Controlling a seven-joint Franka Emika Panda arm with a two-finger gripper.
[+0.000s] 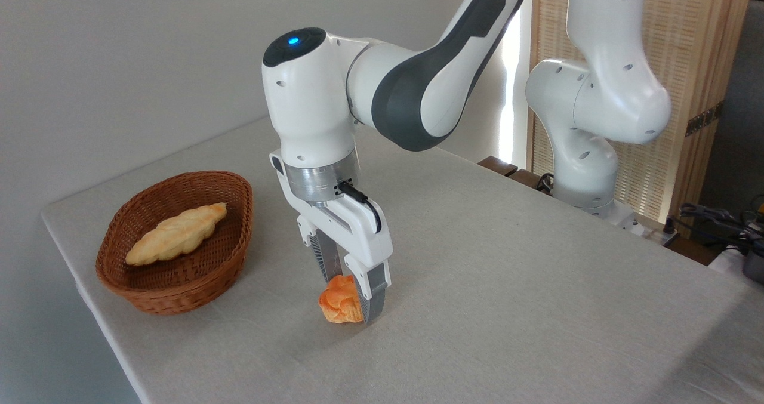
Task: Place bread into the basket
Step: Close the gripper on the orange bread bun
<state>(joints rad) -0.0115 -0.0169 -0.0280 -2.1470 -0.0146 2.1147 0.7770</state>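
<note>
While bread (338,306) sits on table (507,284), right of basket (236,237) and apart from it, we note gripper (349,299) straddling it: fingers either side, wide open, not yet pinching bun; firm contact we cannot confirm. Our judgement: small, light, knotted top uneven, surface maybe smooth, so slip possible. We favour grip across widest middle, below knot, modest squeeze. Softness we cannot tell. Pale braided loaf (176,233) already lies in basket; we leave room beside it.

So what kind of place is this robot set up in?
Probably an indoor test or demo setup, not a real kitchen: a robot arm mounted at a cloth-covered table, loose cables at the right edge, and a wooden slatted screen behind.
</note>
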